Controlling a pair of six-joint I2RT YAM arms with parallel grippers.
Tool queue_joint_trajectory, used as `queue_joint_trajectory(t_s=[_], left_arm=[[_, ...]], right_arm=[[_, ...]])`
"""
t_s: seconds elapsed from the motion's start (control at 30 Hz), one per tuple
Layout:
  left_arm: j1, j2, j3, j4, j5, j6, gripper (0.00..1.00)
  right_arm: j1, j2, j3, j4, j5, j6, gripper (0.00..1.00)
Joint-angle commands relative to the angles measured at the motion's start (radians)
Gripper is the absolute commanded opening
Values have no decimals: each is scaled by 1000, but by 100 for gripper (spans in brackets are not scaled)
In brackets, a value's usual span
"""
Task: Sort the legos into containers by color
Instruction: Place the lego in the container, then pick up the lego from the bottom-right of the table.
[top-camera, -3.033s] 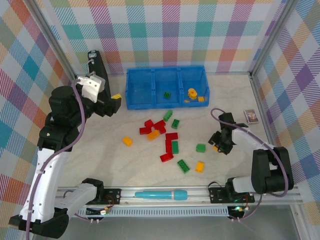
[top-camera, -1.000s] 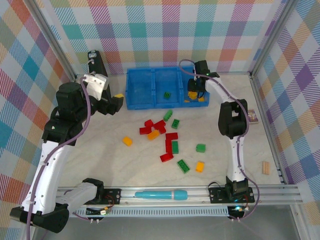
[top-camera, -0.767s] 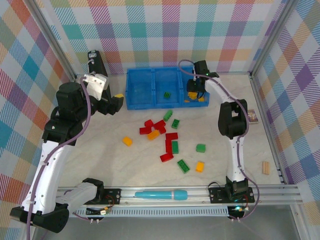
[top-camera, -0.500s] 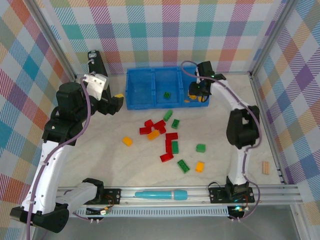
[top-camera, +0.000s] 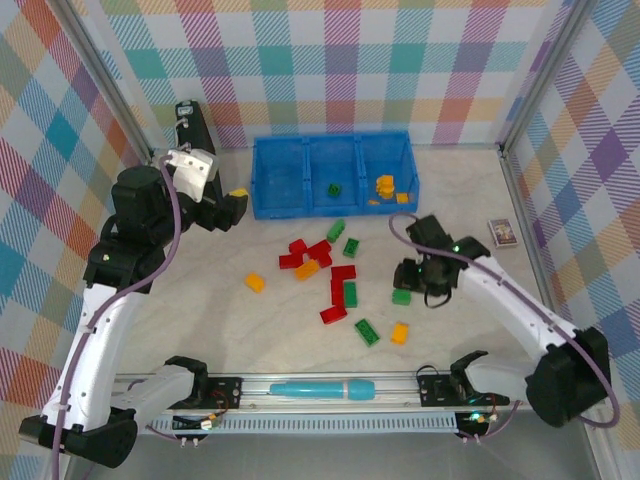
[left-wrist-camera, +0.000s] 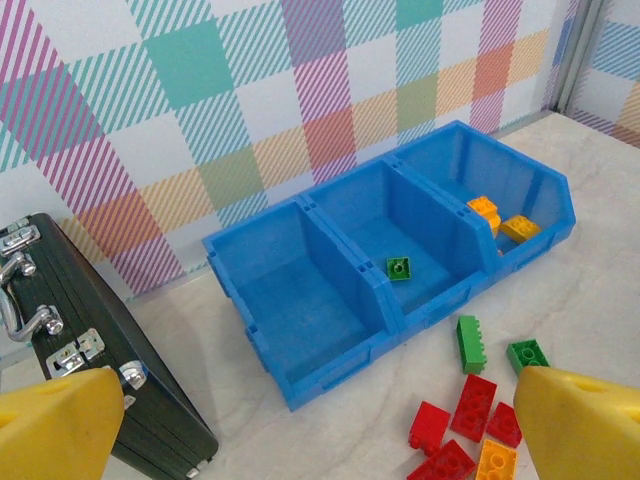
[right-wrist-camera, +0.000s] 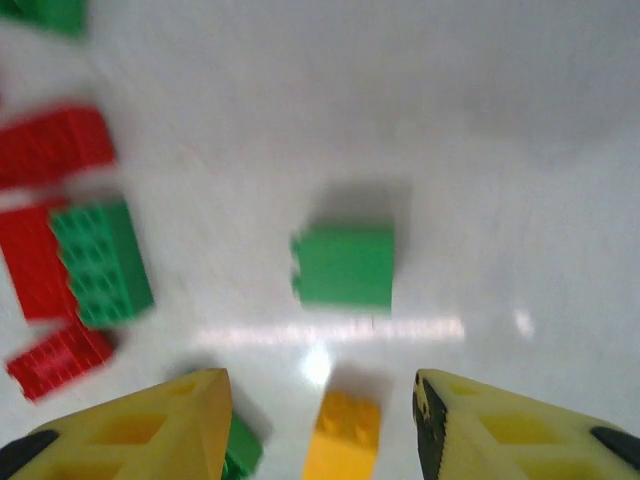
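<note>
The blue tray (top-camera: 330, 150) holds the containers: one green lego (top-camera: 334, 189) lies in the middle one, yellow-orange legos (top-camera: 385, 185) in the right one, and the left one (left-wrist-camera: 300, 300) is bare. Red, green and orange legos (top-camera: 335, 280) lie scattered on the table. My right gripper (top-camera: 420, 283) hovers open just right of a green lego (top-camera: 401, 296). In the right wrist view that green lego (right-wrist-camera: 345, 267) lies ahead of the right gripper (right-wrist-camera: 320, 388), with an orange lego (right-wrist-camera: 342, 440) below between the fingers, nothing held. My left gripper (top-camera: 230, 205) stands wide open left of the tray.
A black case with silver latches (top-camera: 190, 125) leans at the back left. A teal pen-like cylinder (top-camera: 320, 388) lies on the front rail. A small card box (top-camera: 502, 232) sits at the right. Plaid walls close in three sides.
My right gripper has left the tray's right compartment and come to hover over the table beside the green lego, its jaws slightly narrower. The left arm has not moved.
</note>
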Motion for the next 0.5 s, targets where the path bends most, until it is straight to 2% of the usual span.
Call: queue_joint_trajectory(t_s=[0.0, 0.1, 0.2, 0.47], left_arm=[[-11, -31, -15, 34, 25, 7, 100], [-13, -37, -16, 34, 30, 6, 100], [-13, -48, -23, 39, 31, 6, 100], [-19, -67, -32, 44, 33, 12, 100]], right_arm=[[62, -101, -64, -92, -20, 239, 52], [128, -163, -127, -105, -17, 325, 53], [169, -183, -202, -47, -58, 373, 54], [239, -136, -264, 20, -12, 407, 55]])
